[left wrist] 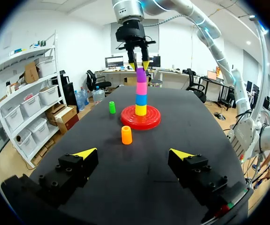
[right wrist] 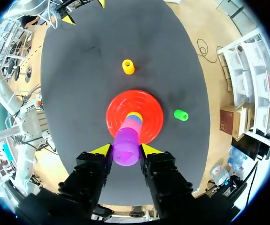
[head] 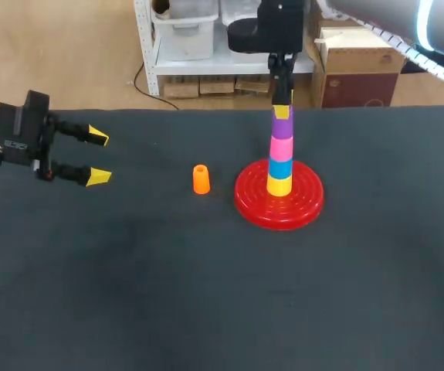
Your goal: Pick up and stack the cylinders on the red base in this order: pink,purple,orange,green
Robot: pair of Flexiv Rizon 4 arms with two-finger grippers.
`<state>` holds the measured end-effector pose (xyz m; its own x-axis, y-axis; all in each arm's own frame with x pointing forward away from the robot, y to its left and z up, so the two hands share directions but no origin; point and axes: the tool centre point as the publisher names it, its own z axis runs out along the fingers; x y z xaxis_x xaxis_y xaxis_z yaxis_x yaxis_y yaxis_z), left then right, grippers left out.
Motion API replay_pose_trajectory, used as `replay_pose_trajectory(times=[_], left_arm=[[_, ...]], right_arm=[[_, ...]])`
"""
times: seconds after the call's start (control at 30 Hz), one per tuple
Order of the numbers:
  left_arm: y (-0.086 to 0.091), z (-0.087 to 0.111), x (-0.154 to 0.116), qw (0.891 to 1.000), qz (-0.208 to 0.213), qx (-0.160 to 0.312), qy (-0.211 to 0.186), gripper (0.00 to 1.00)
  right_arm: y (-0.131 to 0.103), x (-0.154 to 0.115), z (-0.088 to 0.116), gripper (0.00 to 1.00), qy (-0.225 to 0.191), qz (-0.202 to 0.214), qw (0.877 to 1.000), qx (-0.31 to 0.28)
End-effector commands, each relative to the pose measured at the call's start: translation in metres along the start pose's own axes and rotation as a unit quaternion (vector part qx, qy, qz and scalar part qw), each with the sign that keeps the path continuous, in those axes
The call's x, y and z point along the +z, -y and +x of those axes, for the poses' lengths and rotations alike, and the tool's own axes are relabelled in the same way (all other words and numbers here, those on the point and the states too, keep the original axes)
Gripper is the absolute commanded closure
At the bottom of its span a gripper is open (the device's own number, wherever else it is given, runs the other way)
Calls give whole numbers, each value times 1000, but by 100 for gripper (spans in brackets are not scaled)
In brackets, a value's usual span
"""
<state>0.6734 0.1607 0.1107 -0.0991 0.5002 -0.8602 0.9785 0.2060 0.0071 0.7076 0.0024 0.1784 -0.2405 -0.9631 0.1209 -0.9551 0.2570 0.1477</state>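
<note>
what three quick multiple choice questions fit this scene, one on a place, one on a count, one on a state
1. Where is the orange cylinder?
A. on the table, beside the base
B. on top of the pile
C. in the right jaws

2. How many cylinders are stacked on the base?
A. two
B. three
C. four

3. How do the jaws of the left gripper stand?
A. shut on a green cylinder
B. open and empty
C. shut on the orange cylinder

Answers:
1 A: it stands alone on the table, apart from the base.
2 C: yellow, blue, pink and purple sit one above another.
3 B: the jaws stand wide apart with nothing between them.
</note>
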Motion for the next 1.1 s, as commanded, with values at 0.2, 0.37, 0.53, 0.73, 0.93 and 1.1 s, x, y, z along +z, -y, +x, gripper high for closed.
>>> replay_pose_trajectory(times=[0.2,0.37,0.53,0.73,0.93,1.1], left_arm=[[0,1,0,1000,0,1,2,0],[0,1,0,1000,0,1,2,0],[0,1,0,1000,0,1,2,0],[0,1,0,1000,0,1,2,0],[0,1,0,1000,0,1,2,0],[0,1,0,1000,0,1,2,0]], right_arm=[[-10,18,0,100,17,15,999,31],[-12,23,1,100,21,18,999,44],[-13,31,4,100,37,13,997,59],[-10,40,1,100,44,6,997,62],[-6,18,-4,0,38,32,997,51],[-3,-12,-13,0,36,65,997,37]])
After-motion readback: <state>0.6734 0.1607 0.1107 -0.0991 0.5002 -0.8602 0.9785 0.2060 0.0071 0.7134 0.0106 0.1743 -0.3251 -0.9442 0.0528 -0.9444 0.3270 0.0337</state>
